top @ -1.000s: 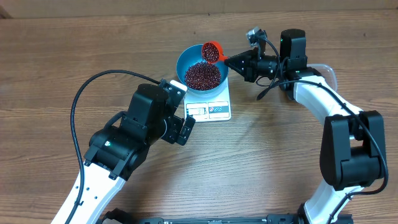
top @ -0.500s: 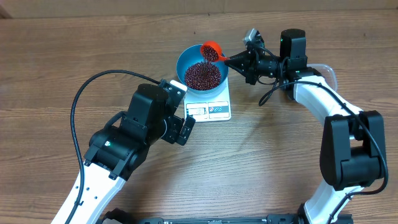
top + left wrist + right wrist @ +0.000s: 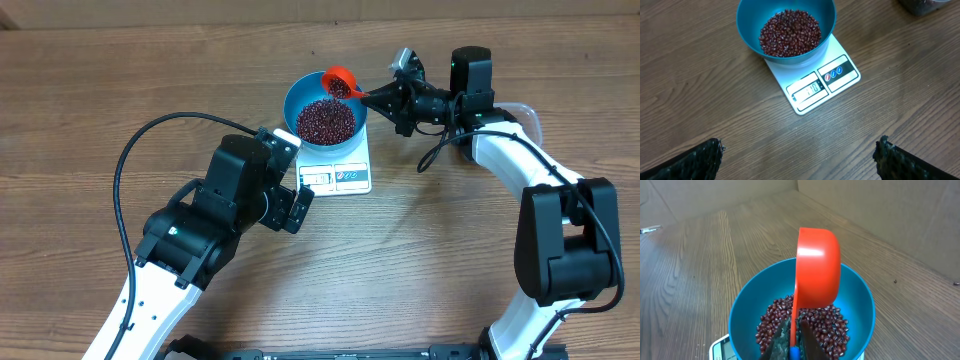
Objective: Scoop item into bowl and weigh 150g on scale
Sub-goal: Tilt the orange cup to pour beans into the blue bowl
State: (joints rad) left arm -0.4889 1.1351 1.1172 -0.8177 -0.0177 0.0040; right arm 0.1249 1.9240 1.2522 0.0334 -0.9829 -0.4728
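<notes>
Beans (image 3: 790,32) lie in a heap at the bottom of the blue bowl (image 3: 747,20), and the bowl sits on the white scale (image 3: 837,55).

A red scoop (image 3: 817,265) hangs over the far edge of the bowl, tipped on its side. From above it looks like it has some beans in it.

Too many beans could drop in at once if the scoop tips fast. Then the scale would read too much and some beans would have to come back out. The scoop is also right at the rim, so a few beans could bounce over the edge onto the surface (image 3: 690,100). A bump from the scoop could push the bowl and make the number jump. The digits on the scale are too small to read for sure.

The right end effector (image 3: 792,335) is pressed together, pinching the scoop's handle. The beans lie just below and in front of it.

The left end effector (image 3: 797,155) is spread wide and holds nothing. It hangs over the surface near the front of the scale, with the bowl ahead of it.
</notes>
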